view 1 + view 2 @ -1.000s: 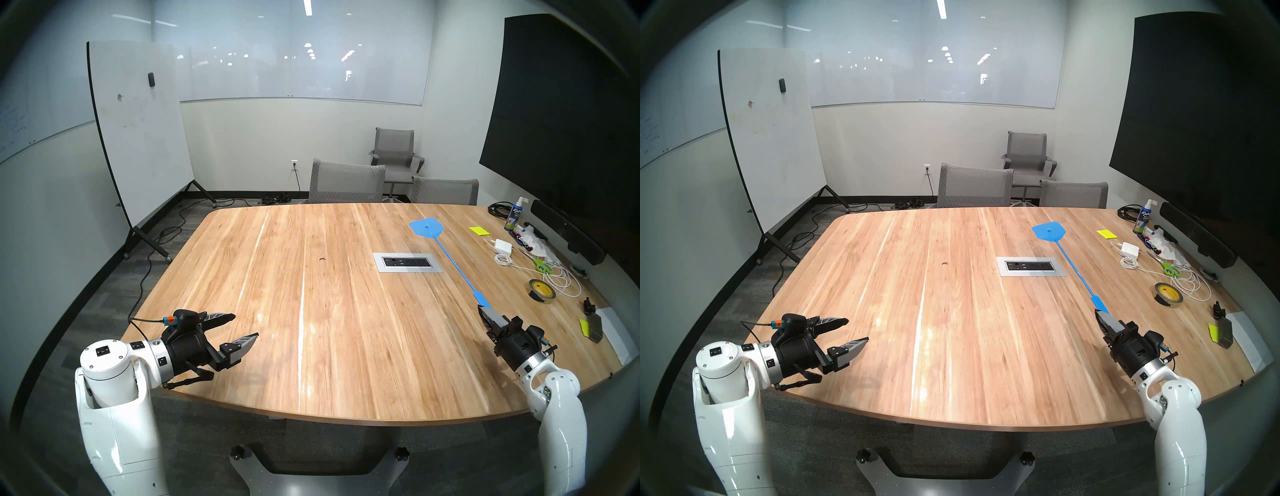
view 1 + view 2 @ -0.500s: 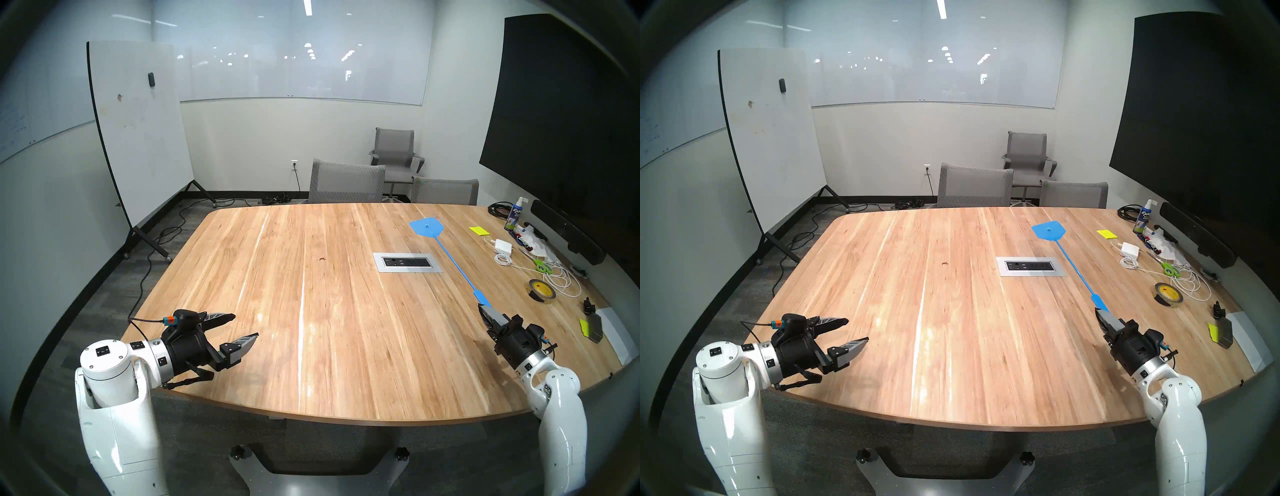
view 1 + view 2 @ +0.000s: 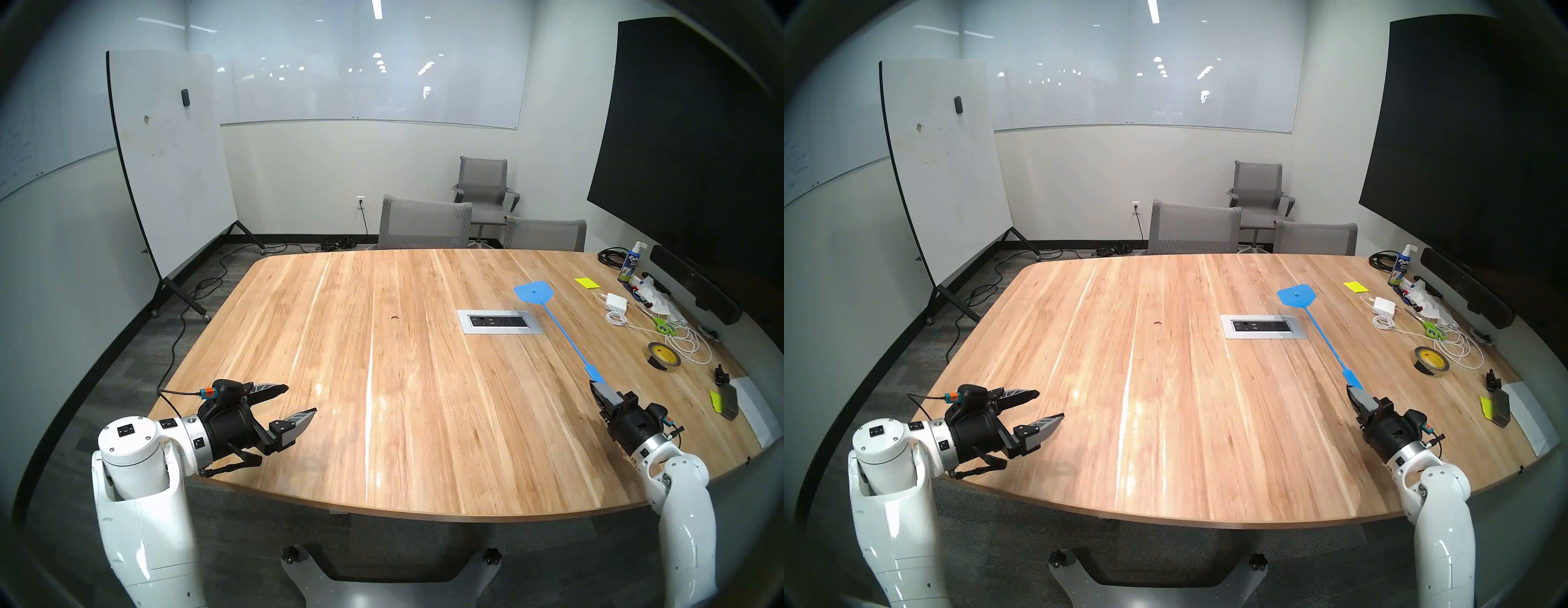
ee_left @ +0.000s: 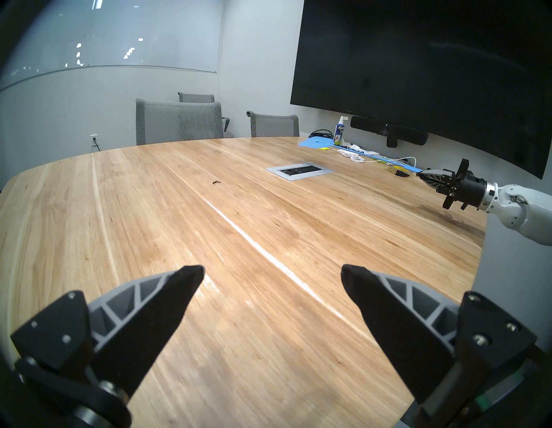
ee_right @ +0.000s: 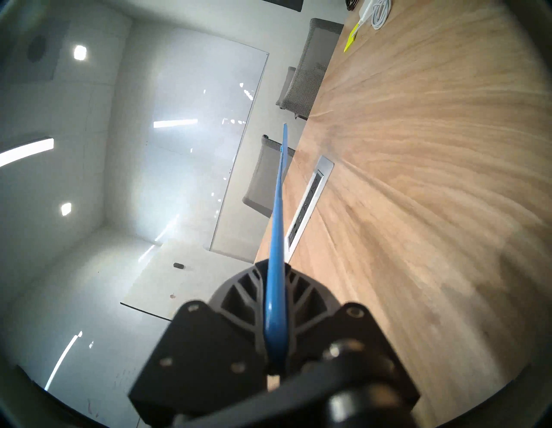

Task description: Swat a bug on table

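Observation:
The bug [image 3: 394,316] [image 3: 1157,323] [image 4: 215,182] is a tiny dark speck near the middle of the light-wood table [image 3: 382,424] [image 3: 1144,424] [image 4: 239,269] [image 5: 418,209], left of the silver outlet panel [image 3: 499,322] [image 3: 1262,326] [image 4: 299,171] [image 5: 307,203]. My right gripper [image 3: 595,384] [image 3: 1352,388] [image 4: 421,174] [image 5: 276,269] is shut on the handle of a blue fly swatter [image 3: 564,329] [image 3: 1325,335] [image 5: 277,239]. Its head [image 3: 533,293] [image 3: 1296,295] hovers past the panel's right end. My left gripper [image 3: 302,399] [image 3: 1051,404] [image 4: 272,276] is open and empty over the near left edge.
Clutter lines the right side: tape roll [image 3: 664,358], green scissors [image 3: 665,326], white charger and cables [image 3: 617,302], yellow sticky notes [image 3: 587,282], spray bottle [image 3: 631,263]. Grey chairs [image 3: 424,223] stand at the far edge, a whiteboard [image 3: 169,161] at left, a dark screen [image 3: 687,140] at right.
My right gripper has drawn back a little toward me and to the right, and the swatter head has come nearer with it. The left arm has not moved.

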`<state>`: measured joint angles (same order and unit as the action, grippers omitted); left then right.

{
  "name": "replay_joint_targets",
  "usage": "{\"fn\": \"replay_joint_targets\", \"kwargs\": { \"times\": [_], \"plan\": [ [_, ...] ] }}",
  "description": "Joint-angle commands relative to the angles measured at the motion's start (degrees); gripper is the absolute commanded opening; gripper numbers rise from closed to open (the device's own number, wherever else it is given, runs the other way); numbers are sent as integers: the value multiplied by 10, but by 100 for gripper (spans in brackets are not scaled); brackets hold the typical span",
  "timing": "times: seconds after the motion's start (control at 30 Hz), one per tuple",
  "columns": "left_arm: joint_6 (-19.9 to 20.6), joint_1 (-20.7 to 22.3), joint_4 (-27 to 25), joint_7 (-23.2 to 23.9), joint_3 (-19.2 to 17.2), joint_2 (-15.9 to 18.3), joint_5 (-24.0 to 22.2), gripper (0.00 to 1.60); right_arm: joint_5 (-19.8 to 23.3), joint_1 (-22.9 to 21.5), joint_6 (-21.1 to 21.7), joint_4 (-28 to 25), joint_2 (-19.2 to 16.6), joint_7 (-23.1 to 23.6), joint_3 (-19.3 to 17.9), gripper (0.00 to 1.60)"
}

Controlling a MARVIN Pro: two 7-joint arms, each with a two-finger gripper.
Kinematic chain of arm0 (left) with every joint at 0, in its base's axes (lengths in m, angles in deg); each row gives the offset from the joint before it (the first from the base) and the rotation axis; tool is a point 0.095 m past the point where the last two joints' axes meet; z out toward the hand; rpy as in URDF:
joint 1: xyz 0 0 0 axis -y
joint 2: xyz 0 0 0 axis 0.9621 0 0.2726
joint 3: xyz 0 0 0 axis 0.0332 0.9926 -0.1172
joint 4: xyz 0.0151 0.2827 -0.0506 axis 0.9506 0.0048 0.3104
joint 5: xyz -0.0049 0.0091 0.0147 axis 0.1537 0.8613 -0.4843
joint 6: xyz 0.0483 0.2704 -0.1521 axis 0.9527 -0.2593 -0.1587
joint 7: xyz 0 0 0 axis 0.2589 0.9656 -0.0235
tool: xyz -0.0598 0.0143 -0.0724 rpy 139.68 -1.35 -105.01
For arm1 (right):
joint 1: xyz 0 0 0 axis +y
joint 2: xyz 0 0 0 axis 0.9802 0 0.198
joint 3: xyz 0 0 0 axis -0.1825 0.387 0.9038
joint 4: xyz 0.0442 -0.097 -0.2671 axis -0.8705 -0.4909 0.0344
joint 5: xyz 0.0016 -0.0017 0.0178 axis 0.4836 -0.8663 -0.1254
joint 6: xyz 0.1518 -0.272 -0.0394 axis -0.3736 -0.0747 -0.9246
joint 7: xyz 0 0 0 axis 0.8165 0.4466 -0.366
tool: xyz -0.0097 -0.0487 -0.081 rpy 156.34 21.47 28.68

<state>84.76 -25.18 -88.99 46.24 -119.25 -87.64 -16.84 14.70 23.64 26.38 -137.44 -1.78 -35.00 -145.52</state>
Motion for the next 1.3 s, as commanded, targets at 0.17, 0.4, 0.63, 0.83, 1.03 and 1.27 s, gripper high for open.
{"fn": "replay_joint_targets", "kwargs": {
  "times": [0.17, 0.4, 0.63, 0.83, 1.03, 1.27],
  "plan": [
    [0, -1, -10, -1, 1, 1, -5, 160, 4, -22, 3, 0, -4, 5, -5, 0],
    [0, -1, -10, -1, 1, 1, -5, 160, 4, -23, 2, 1, -5, 8, -7, 0],
    [0, -1, -10, -1, 1, 1, -5, 160, 7, -20, 4, 2, -6, 18, -13, 0],
    [0, -1, -10, -1, 1, 1, -5, 160, 1, -19, -3, -1, -3, 17, -15, 0],
    [0, -1, -10, -1, 1, 1, -5, 160, 1, -19, -4, -1, -3, 17, -15, 0],
    [0, -1, -10, -1, 1, 1, -5, 160, 1, -18, -4, -1, -3, 17, -15, 0]
  ]
}}
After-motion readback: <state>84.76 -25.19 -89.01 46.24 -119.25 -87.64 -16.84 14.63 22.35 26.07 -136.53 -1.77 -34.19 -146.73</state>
